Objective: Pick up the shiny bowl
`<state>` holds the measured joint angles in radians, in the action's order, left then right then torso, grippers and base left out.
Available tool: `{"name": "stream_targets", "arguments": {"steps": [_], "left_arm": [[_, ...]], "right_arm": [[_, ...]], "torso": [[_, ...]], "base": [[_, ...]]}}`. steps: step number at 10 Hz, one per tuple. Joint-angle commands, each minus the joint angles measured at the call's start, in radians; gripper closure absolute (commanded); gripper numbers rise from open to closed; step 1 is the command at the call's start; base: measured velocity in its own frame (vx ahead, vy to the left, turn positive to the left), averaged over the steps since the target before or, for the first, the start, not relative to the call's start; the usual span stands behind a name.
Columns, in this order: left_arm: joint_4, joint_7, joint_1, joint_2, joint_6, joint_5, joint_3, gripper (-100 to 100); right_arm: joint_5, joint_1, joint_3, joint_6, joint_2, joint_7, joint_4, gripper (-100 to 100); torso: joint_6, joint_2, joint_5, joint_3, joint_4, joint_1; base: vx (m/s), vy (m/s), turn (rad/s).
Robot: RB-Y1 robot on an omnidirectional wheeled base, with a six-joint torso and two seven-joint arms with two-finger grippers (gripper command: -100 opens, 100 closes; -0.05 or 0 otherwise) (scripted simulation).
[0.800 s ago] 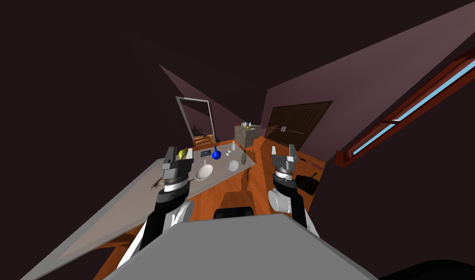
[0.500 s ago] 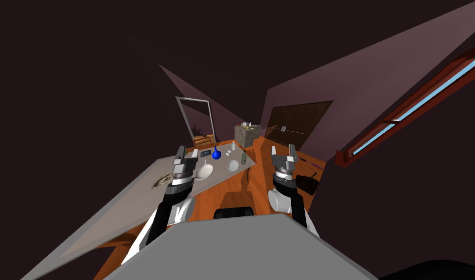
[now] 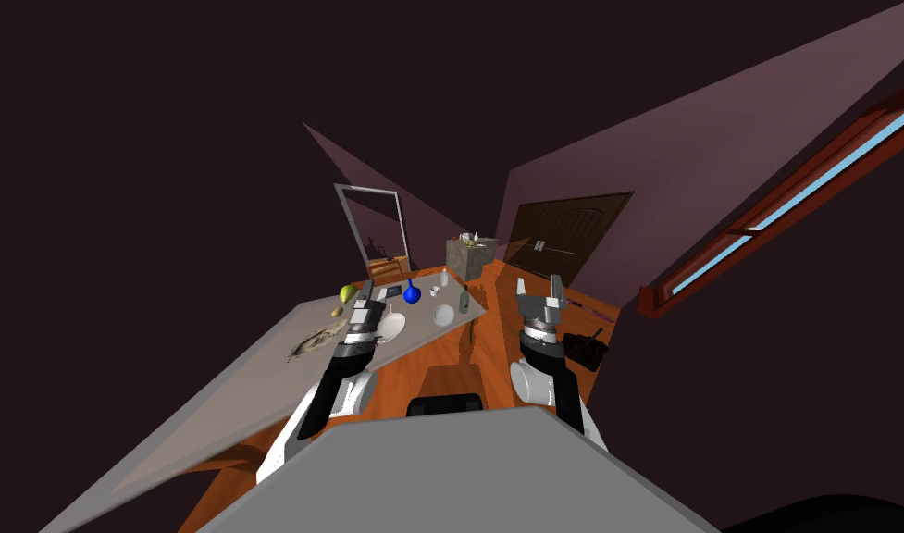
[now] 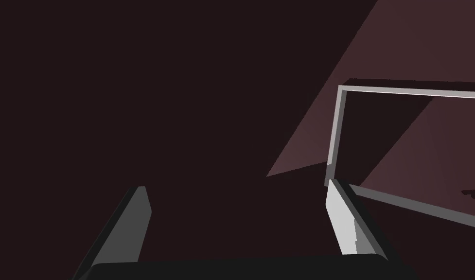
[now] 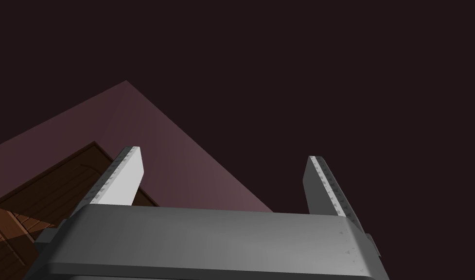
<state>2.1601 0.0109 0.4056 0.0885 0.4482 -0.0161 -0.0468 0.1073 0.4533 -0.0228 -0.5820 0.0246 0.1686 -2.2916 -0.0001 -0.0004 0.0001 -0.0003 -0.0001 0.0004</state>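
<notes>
I'm hovering the left gripper (image 3: 368, 296), fingers spread, just beside the bowl (image 3: 395, 327) on the table (image 3: 255, 370). Right gripper (image 3: 538, 282) is hanging well apart, fingers spread too.

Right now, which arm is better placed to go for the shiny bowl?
Left. The left gripper hangs over the table beside the white bowl, jaws open. The right gripper is off the table's end, above the floor.
</notes>
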Motion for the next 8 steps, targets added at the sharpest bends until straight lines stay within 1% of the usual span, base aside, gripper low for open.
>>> {"name": "stream_targets", "arguments": {"steps": [1, 2, 3, 4, 5, 6, 7, 8], "left_arm": [[-0.025, 0.004, -0.030, 0.007, -0.044, 0.003, 0.008, -100], [-0.061, 0.012, -0.056, 0.014, -0.077, 0.003, 0.009, -100], [-0.062, 0.012, -0.056, 0.014, -0.087, 0.003, 0.009, -100], [-0.093, 0.022, -0.084, 0.021, -0.131, 0.003, 0.011, -100], [-0.101, 0.022, -0.084, 0.021, -0.133, 0.003, 0.011, -100], [-0.135, 0.031, -0.113, 0.027, -0.182, 0.004, 0.012, -100], [-0.170, 0.041, -0.144, 0.033, -0.207, 0.004, 0.014, -100], [-0.188, 0.041, -0.144, 0.033, -0.233, 0.004, 0.014, -100]], "right_arm": [[0.000, 0.000, 0.000, 0.000, 0.000, 0.000, 0.000, 0], [0.000, 0.000, 0.000, 0.000, 0.000, 0.000, 0.000, 0], [0.000, 0.000, 0.000, 0.000, 0.000, 0.000, 0.000, 0], [0.000, 0.000, 0.000, 0.000, 0.000, 0.000, 0.000, 0], [0.000, 0.000, 0.000, 0.000, 0.000, 0.000, 0.000, 0], [0.000, 0.000, 0.000, 0.000, 0.000, 0.000, 0.000, 0], [0.000, 0.000, 0.000, 0.000, 0.000, 0.000, 0.000, 0], [0.000, 0.000, 0.000, 0.000, 0.000, 0.000, 0.000, 0]], "torso": [[0.000, 0.000, 0.000, 0.000, 0.000, 0.000], [0.000, 0.000, 0.000, 0.000, 0.000, 0.000], [0.000, 0.000, 0.000, 0.000, 0.000, 0.000], [0.000, 0.000, 0.000, 0.000, 0.000, 0.000], [0.000, 0.000, 0.000, 0.000, 0.000, 0.000], [0.000, 0.000, 0.000, 0.000, 0.000, 0.000], [0.000, 0.000, 0.000, 0.000, 0.000, 0.000], [0.000, -0.001, 0.000, -0.001, 0.000, 0.000]], "base": [[0.000, 0.000, 0.000], [0.000, 0.000, 0.000], [0.000, 0.000, 0.000], [0.000, 0.000, 0.000], [0.000, 0.000, 0.000], [0.006, 0.000, -0.007], [0.011, -0.003, -0.014], [0.011, -0.004, -0.008]]}}
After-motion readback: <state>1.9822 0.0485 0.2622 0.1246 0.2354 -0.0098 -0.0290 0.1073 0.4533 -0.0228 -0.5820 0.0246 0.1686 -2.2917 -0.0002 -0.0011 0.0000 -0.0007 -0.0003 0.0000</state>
